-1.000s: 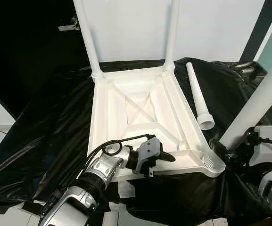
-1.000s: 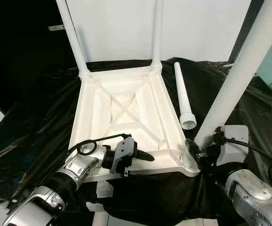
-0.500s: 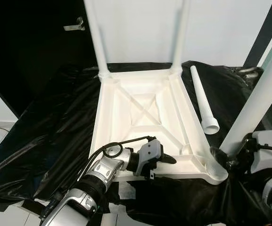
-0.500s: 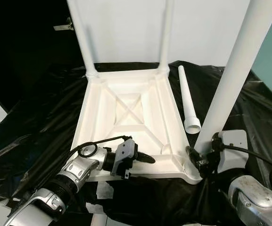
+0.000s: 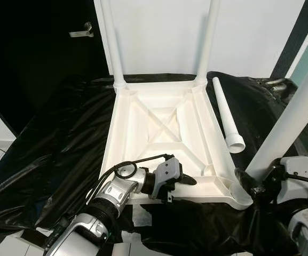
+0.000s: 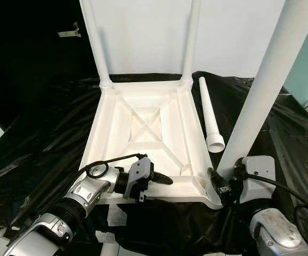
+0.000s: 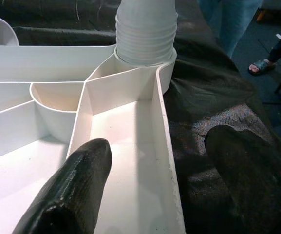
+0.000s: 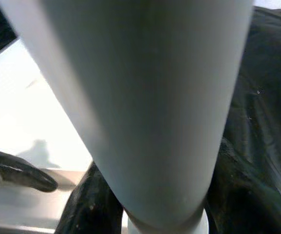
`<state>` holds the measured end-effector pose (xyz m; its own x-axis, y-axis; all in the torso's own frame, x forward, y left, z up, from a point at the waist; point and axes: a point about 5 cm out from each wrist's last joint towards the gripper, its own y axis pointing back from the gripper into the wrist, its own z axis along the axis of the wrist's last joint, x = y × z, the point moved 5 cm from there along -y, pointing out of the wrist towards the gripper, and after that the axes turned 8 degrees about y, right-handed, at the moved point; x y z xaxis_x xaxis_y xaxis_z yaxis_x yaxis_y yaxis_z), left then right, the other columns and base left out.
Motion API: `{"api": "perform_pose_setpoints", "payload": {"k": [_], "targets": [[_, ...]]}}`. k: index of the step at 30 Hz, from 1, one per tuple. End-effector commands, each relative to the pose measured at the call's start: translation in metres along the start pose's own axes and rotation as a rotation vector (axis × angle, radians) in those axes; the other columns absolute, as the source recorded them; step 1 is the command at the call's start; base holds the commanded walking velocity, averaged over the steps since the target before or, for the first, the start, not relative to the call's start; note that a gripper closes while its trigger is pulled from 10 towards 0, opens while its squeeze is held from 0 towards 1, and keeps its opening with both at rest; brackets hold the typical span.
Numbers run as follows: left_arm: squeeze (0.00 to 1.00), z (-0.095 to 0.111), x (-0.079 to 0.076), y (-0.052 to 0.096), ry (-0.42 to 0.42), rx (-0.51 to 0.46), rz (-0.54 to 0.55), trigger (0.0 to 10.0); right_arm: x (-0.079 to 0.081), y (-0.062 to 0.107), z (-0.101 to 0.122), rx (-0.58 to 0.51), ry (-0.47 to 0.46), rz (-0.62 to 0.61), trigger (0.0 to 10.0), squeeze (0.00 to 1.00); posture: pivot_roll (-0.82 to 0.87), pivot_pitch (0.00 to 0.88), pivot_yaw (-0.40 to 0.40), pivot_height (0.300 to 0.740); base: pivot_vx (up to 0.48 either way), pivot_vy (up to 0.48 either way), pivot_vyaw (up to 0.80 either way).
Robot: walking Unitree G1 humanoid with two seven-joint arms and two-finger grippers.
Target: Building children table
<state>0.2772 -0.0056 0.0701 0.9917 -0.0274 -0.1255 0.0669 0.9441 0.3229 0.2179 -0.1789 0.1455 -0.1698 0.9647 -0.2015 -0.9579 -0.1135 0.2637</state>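
A white plastic table top lies upside down on a black sheet. Two white legs stand upright in its far corners. A loose leg lies on the sheet beside the right edge. My right gripper is shut on another leg, which leans in the near right corner socket; its threaded end shows above the socket. My left gripper is open astride the near rim, one finger inside the top and one outside.
The black sheet is crumpled around the table top. A white wall stands behind, with a dark door and handle at the far left. A person's legs and sandalled foot stand beyond the near right corner.
The whole picture has shifted with the camera. The held leg stands a little steeper in the corner socket. My left gripper stays astride the near rim.
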Motion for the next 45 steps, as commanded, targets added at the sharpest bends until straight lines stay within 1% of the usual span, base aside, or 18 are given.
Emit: {"api": "perform_pose_setpoints", "payload": {"k": [1,4,7,8,10,14,20,23,25,28,34,36,40,41,42,43,44,45], "targets": [[0.00,-0.042,0.003,0.007,0.105,0.131,0.092,10.0,0.016,0.001,-0.084,0.350,-0.080,0.019,10.0,0.00,-0.26,0.064,0.026,0.740,0.000,0.000,0.00],[0.00,-0.041,0.003,0.006,0.108,0.128,0.091,10.0,0.008,-0.010,-0.087,0.330,-0.129,-0.100,10.0,0.00,-0.26,0.064,0.032,0.740,0.000,0.000,0.00],[0.00,-0.041,0.003,0.006,0.107,0.129,0.089,10.0,0.001,-0.012,-0.088,0.327,-0.142,-0.144,10.0,0.00,-0.26,0.064,0.034,0.740,0.000,0.000,0.00],[0.00,-0.041,0.003,0.005,0.106,0.129,0.086,10.0,-0.014,-0.017,-0.090,0.331,-0.180,-0.250,10.0,0.00,-0.26,0.065,0.035,0.740,0.000,0.000,0.00],[0.00,-0.040,0.003,0.005,0.106,0.128,0.085,10.0,-0.019,-0.018,-0.091,0.335,-0.191,-0.279,10.0,0.00,-0.26,0.065,0.035,0.740,0.000,0.000,0.00],[0.00,-0.041,0.003,0.005,0.107,0.129,0.085,10.0,-0.029,-0.030,-0.075,0.260,-0.129,-0.358,10.0,0.00,-0.25,0.070,0.038,0.740,0.000,0.000,0.00],[0.00,-0.043,0.001,0.005,0.113,0.129,0.084,10.0,-0.024,-0.038,-0.064,0.195,-0.056,-0.357,10.0,0.00,-0.23,0.075,0.031,0.740,0.000,0.000,0.00],[0.00,-0.044,0.001,0.006,0.119,0.128,0.090,10.0,-0.021,-0.038,-0.064,0.189,-0.033,-0.346,10.0,0.00,-0.23,0.075,0.029,0.740,0.000,0.000,0.00],[0.00,-0.046,0.001,0.008,0.125,0.128,0.096,10.0,-0.021,-0.036,-0.063,0.178,0.022,-0.337,10.0,0.00,-0.23,0.078,0.026,0.740,0.000,0.000,0.00],[0.00,-0.049,0.000,0.010,0.135,0.130,0.103,10.0,-0.028,-0.027,-0.061,0.156,0.121,-0.342,10.0,0.00,-0.23,0.079,0.026,0.740,0.000,0.000,0.00],[0.00,-0.048,0.001,0.010,0.135,0.128,0.105,10.0,-0.035,-0.024,-0.055,0.116,0.162,-0.362,10.0,0.00,-0.23,0.079,0.026,0.740,0.000,0.000,0.00],[0.00,-0.041,0.005,0.009,0.126,0.096,0.122,10.0,-0.033,-0.025,-0.042,0.048,0.200,-0.352,10.0,0.00,-0.24,0.077,0.029,0.740,0.000,0.000,0.00],[0.00,-0.036,0.008,0.008,0.120,0.069,0.135,10.0,-0.031,-0.025,-0.037,0.018,0.221,-0.347,10.0,0.00,-0.25,0.073,0.031,0.740,0.000,0.000,0.00],[0.00,-0.022,0.014,0.008,0.133,-0.005,0.156,10.0,-0.030,-0.026,-0.034,-0.001,0.237,-0.345,10.0,0.00,-0.25,0.068,0.032,0.740,0.000,0.000,0.00],[0.00,-0.022,0.014,0.008,0.133,-0.005,0.156,10.0,-0.030,-0.026,-0.034,-0.001,0.237,-0.345,10.0,0.00,-0.25,0.068,0.032,0.740,0.000,0.000,0.00],[0.11,-0.009,0.020,0.009,0.149,-0.074,0.172,10.0,-0.030,-0.026,-0.032,-0.011,0.249,-0.347,10.0,0.00,-0.25,0.068,0.032,0.740,0.000,0.000,0.00],[0.11,-0.009,0.020,0.009,0.149,-0.074,0.172,10.0,-0.030,-0.026,-0.032,-0.011,0.249,-0.347,10.0,0.00,-0.25,0.068,0.032,0.740,0.000,0.000,0.00],[1.00,0.001,0.025,0.012,0.157,-0.130,0.189,10.0,-0.029,-0.028,-0.031,-0.018,0.254,-0.348,10.0,0.00,-0.25,0.063,0.035,0.740,0.000,0.000,0.00]]}}
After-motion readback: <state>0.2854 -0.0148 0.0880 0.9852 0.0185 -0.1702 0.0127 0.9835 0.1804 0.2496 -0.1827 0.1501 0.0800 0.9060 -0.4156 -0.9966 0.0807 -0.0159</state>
